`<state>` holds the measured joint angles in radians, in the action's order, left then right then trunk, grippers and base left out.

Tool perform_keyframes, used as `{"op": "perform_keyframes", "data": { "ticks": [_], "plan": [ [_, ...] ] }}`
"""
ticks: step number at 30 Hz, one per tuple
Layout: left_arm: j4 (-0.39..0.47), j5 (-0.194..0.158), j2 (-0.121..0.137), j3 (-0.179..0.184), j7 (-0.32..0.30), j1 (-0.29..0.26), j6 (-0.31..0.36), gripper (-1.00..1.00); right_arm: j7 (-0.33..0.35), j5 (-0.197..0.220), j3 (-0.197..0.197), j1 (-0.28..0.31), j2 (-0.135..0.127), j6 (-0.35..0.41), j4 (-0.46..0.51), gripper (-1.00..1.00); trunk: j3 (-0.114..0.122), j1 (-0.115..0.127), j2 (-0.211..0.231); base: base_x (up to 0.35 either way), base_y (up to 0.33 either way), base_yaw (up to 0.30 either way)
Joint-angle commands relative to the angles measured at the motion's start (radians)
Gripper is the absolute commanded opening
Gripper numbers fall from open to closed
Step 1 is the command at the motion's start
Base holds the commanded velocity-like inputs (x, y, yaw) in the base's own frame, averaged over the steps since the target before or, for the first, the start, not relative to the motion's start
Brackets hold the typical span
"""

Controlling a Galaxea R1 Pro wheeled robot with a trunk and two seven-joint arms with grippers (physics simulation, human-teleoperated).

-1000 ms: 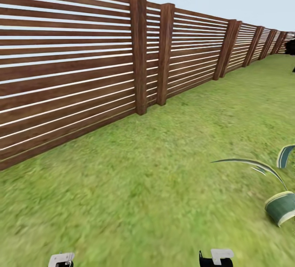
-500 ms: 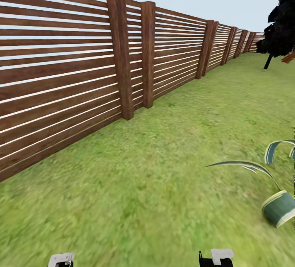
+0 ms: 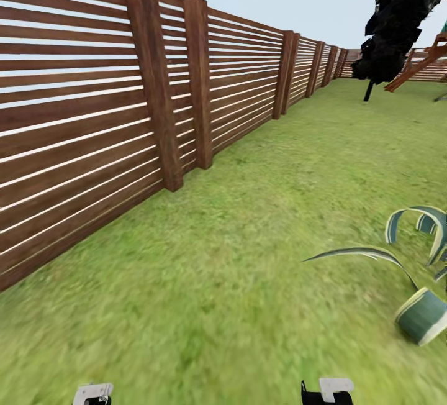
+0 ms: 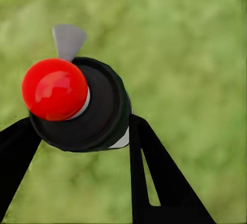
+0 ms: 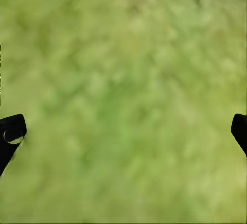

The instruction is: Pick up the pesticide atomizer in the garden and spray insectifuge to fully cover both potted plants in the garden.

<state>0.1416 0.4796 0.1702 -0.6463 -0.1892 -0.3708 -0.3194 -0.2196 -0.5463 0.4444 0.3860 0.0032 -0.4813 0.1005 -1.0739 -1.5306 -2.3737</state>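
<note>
No writing could be read anywhere. In the left wrist view the left gripper (image 4: 77,147) was closed on the atomizer (image 4: 82,105), seen end on: a dark round body with a red top and a grey tab, black fingers (image 4: 154,172) touching either side, lawn (image 4: 195,54) behind. The right gripper (image 5: 123,131) stood wide open over blurred grass, its two black fingertips at opposite edges with nothing between them. From the head view a brown slatted fence (image 3: 93,113) ran along the left, well apart from a plant (image 3: 410,256) at the right edge, whose long curled leaves spread over the grass, the lowest a broad green one with pale edges. Far off stood a dark tree (image 3: 400,13) beside a brown wooden frame (image 3: 422,63)
</note>
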Motion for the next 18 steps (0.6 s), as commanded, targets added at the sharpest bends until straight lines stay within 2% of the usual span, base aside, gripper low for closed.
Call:
{"op": "perform_keyframes", "data": {
  "ticks": [1,18],
  "plan": [
    [0.0,0.005,0.0,-0.009,-0.006,0.0,-0.003,-1.0,-0.006,-0.01,0.006,0.001,0.0,-0.002,-0.001,1.0,-0.001,0.0,0.0,0.307,0.202,-0.128],
    [0.0,0.007,0.0,-0.009,-0.006,0.0,-0.003,-1.0,-0.001,-0.015,0.005,0.001,-0.005,-0.002,-0.001,1.0,-0.001,0.0,0.0,0.31,0.182,-0.011]
  ]
}}
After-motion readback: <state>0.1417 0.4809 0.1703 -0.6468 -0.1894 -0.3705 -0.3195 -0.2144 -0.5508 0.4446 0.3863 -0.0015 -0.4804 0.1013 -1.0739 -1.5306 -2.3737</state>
